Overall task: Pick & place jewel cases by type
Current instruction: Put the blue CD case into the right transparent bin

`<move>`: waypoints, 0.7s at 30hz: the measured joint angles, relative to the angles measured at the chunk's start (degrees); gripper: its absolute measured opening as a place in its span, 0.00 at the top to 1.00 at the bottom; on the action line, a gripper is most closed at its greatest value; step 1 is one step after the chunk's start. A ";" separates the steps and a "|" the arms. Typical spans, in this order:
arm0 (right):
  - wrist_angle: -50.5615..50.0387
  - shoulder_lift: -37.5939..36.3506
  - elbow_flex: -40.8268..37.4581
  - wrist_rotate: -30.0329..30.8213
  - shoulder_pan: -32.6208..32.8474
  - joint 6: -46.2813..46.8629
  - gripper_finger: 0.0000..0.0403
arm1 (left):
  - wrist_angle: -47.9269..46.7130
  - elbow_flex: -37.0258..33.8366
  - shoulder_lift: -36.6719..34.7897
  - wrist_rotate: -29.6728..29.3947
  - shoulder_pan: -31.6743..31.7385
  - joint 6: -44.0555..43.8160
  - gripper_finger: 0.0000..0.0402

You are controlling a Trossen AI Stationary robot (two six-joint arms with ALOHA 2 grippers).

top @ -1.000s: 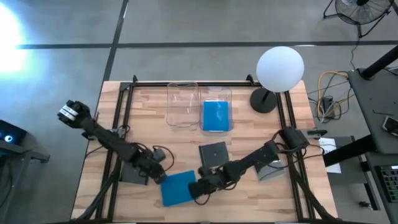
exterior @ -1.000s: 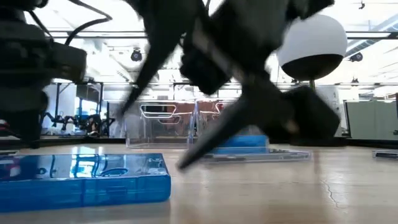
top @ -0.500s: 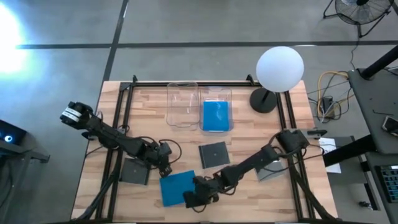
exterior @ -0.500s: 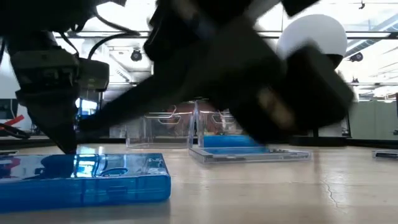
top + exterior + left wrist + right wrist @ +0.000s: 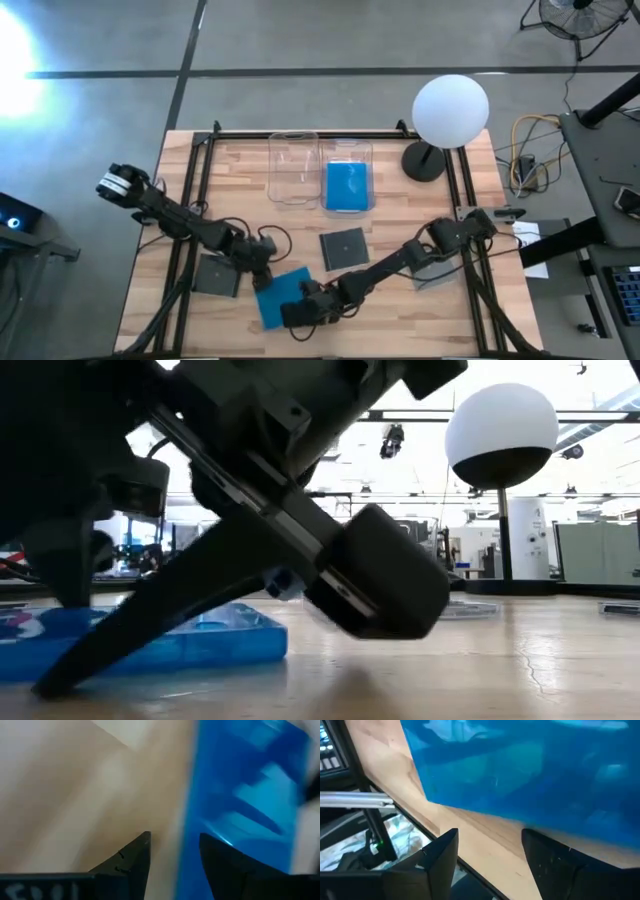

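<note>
Converging on the blue jewel case [image 5: 284, 297] that lies loose near the table's [image 5: 480, 310] front edge, both arms now crowd this one case. Compared with half a second ago, the right gripper [image 5: 296, 316] has slid further across the case's near edge, and the case itself has turned slightly, its far corner now rotated toward the left gripper [image 5: 262, 276], which stays at the case's far-left corner. In the left wrist view the fingers [image 5: 135, 857] stand a little apart, straddling the case's edge without closing on it. In the right wrist view the fingers [image 5: 440, 852] are spread wide just below the case's edge, gripping nothing. The likely meaning: the case is being nudged or levered up for a grasp, not yet lifted.

Behind the loose blue case stand two clear bins [image 5: 294, 165]: the right-hand bin [image 5: 349, 150] already holds blue case material, the left-hand one appears empty. A dark case [image 5: 344, 247] lies between the loose blue case and the bins; another dark case [image 5: 216, 275] lies to its left, and a third [image 5: 434, 274] to its right, partly under the right arm.

The blue case is glossy, translucent, thin and square, mirroring the ceiling lights in the low view. The dark cases are matt and flat. The table is pale wood planking. A white globe lamp [image 5: 450, 108] stands beyond the bins to the right.
</note>
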 joint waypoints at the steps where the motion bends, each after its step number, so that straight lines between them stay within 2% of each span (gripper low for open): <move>1: -1.15 -0.03 -0.02 0.63 0.02 0.05 0.46 | 1.31 -0.29 0.04 1.72 -0.10 -0.32 0.62; 7: -2.44 -0.24 0.02 0.90 0.06 -0.37 0.46 | 3.34 -0.66 0.15 5.94 0.23 -3.87 0.62; 10: -2.81 -0.19 -0.17 0.79 0.06 -0.93 0.46 | 7.44 -0.71 0.17 9.66 0.44 -3.42 0.62; 17: -2.89 0.82 -0.15 0.72 0.04 -1.49 0.46 | 15.94 -0.58 0.20 13.21 1.53 -4.19 0.62; 21: -2.87 1.20 -0.20 0.65 0.06 -2.40 0.46 | 10.82 -0.54 0.02 9.46 1.81 -2.67 0.62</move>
